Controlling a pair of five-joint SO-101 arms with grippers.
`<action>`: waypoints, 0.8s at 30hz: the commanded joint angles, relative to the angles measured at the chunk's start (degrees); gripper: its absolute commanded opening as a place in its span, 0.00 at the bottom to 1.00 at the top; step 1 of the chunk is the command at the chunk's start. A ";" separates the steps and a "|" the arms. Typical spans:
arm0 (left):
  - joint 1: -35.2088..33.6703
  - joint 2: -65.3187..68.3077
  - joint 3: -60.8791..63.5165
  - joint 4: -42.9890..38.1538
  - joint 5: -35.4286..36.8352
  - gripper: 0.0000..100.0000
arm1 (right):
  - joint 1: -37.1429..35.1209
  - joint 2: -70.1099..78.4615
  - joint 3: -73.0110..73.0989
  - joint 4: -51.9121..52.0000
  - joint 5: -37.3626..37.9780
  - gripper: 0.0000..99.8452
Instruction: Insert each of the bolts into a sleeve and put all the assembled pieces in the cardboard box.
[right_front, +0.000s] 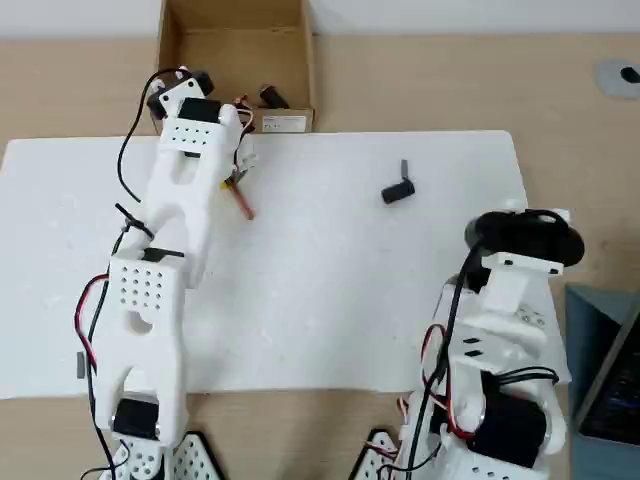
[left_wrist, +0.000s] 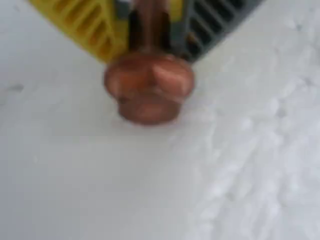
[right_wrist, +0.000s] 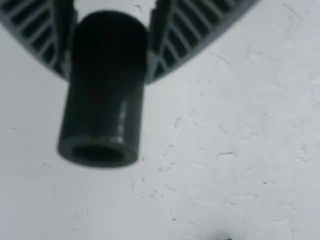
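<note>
My left gripper (left_wrist: 150, 20) is closed on a copper bolt (left_wrist: 149, 87), its shank pinched between the jaws and its head clear of them. My right gripper (right_wrist: 112, 30) clamps a black sleeve (right_wrist: 102, 100), open bore facing away from the jaws. The bolt hangs near the cardboard box (right_front: 170, 50). The sleeve is well apart, across the white mat (right_front: 330, 300) to my right, so I judge their axes must line up in between.

No words or numbers can be read. A small white label (right_front: 285, 122) is stuck on the near wall of the open brown cardboard box (right_front: 235, 60) at the far edge of the desk, and its print is too small to make out.
</note>
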 joint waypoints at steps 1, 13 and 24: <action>0.26 -0.04 -1.58 0.18 0.09 0.00 | 0.48 -0.48 -0.40 0.26 0.53 0.01; 3.96 -0.04 -31.47 18.90 -1.93 0.00 | 0.31 -0.48 -2.42 0.26 0.53 0.01; 5.45 -4.79 -48.35 21.19 -8.53 0.00 | 0.31 -0.57 -4.70 0.79 5.01 0.01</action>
